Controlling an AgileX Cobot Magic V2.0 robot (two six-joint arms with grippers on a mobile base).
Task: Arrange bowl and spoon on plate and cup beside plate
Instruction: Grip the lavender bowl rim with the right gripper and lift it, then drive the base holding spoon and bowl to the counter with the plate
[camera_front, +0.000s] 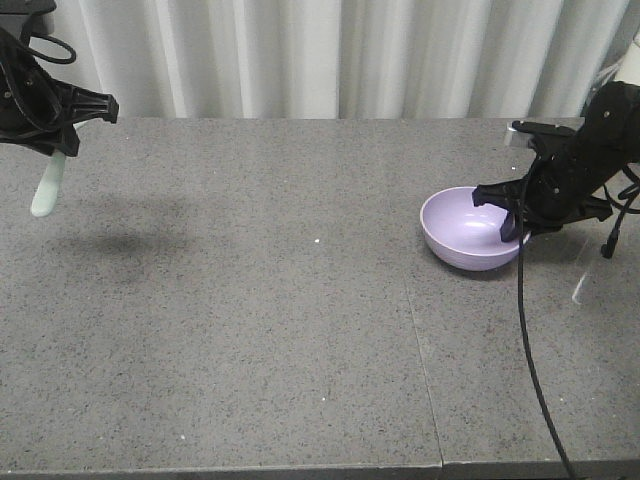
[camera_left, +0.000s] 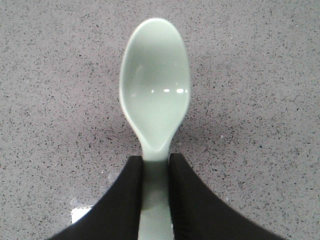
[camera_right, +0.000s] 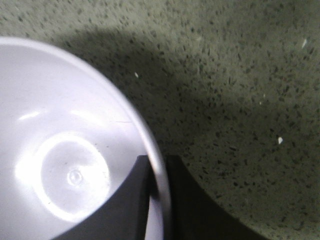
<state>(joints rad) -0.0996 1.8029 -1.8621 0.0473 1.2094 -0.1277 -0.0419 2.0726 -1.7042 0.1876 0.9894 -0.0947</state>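
On the table (camera_front: 250, 330), toward its right, the lavender bowl (camera_front: 462, 235) sat with our right fingers (camera_right: 200, 215) clamped across its rim, seemingly ready to carry it. At the left, our left fingers (camera_left: 200, 210) pinched the spoon (camera_left: 155, 95) by its handle, holding it clear above the table for later placing.

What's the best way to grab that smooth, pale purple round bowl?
By the thin rim, from above at its right-hand edge, one finger inside and one outside. The smooth pale purple round bowl looks too wide to span, but its wall slips between the jaws, as the right gripper pinches it now.
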